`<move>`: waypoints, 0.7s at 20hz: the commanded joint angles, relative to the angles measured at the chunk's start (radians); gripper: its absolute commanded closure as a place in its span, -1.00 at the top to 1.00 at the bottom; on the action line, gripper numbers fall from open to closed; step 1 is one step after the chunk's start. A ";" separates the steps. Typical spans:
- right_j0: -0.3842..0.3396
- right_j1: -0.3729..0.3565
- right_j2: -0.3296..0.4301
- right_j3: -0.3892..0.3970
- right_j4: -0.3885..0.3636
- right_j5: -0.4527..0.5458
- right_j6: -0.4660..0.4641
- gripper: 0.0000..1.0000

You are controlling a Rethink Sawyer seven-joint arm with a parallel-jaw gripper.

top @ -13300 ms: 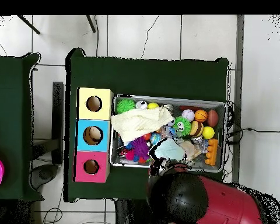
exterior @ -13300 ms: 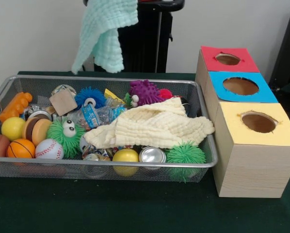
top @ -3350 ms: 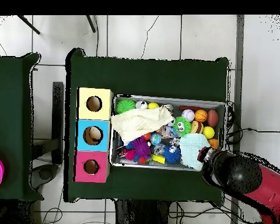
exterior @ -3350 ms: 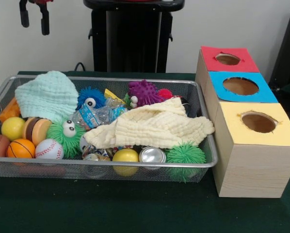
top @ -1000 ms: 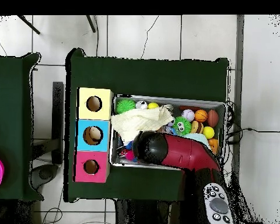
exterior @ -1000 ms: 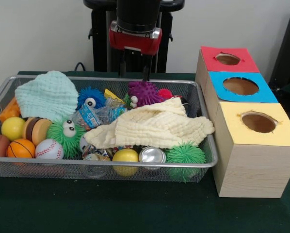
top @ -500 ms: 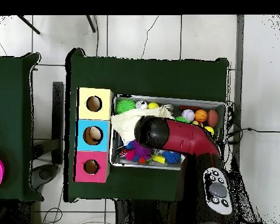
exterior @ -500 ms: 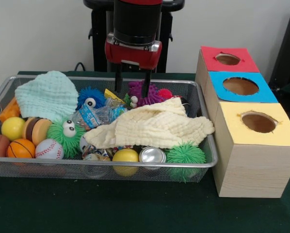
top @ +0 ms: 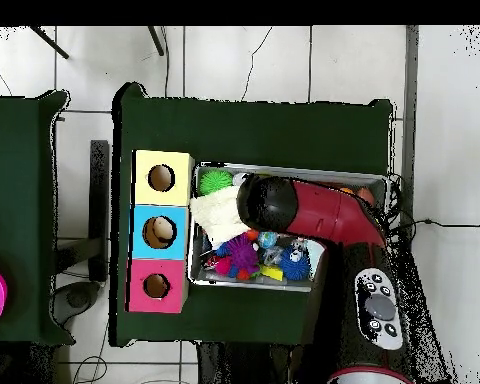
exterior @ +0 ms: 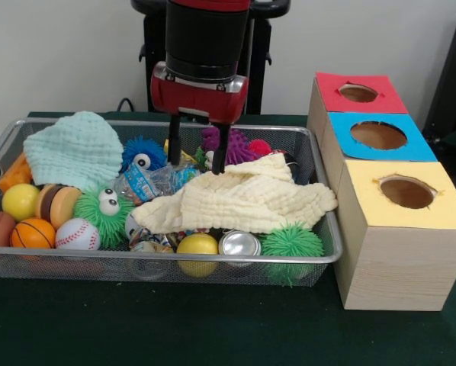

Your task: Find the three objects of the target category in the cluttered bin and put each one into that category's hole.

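My gripper (exterior: pixel 195 166) is open and hangs low over the wire bin (exterior: pixel 319 258). Its fingertips (exterior: pixel 217 166) are at the upper left edge of the cream cloth (exterior: pixel 243 200), with nothing held between them. This cloth covers the bin's middle and right. A mint cloth (exterior: pixel 74 149) lies bunched at the left end. The purple spiky toy (exterior: pixel 239 145) sits just behind the gripper, and snack packets (exterior: pixel 148 181) lie to its left. In the overhead view the arm (top: pixel 304 215) hides the gripper and much of the bin; the cream cloth (top: pixel 216 212) shows beside it.
Three wooden boxes stand to the right, with a red hole (exterior: pixel 358 93), a blue hole (exterior: pixel 378 135) and a yellow hole (exterior: pixel 406 191). The bin also holds fuzzy balls (exterior: pixel 104 210), a green spiky ball (exterior: pixel 291 242), a can (exterior: pixel 239 244), a baseball (exterior: pixel 77 234) and a basketball (exterior: pixel 33 232).
Over the last second the gripper came down and forward from the bin's back rim to the cream cloth's edge. Before that, the mint cloth went from hanging in the air to lying at the left end.
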 commanded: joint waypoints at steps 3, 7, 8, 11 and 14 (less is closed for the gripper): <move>0.011 0.087 0.024 -0.128 0.033 0.107 0.140 1.00; 0.024 0.113 0.017 -0.140 0.031 0.082 0.153 1.00; 0.028 0.122 0.014 -0.143 0.026 0.073 0.153 1.00; 0.043 0.164 0.001 -0.159 0.011 0.025 0.162 1.00; 0.052 0.210 0.000 -0.174 0.010 -0.036 0.176 1.00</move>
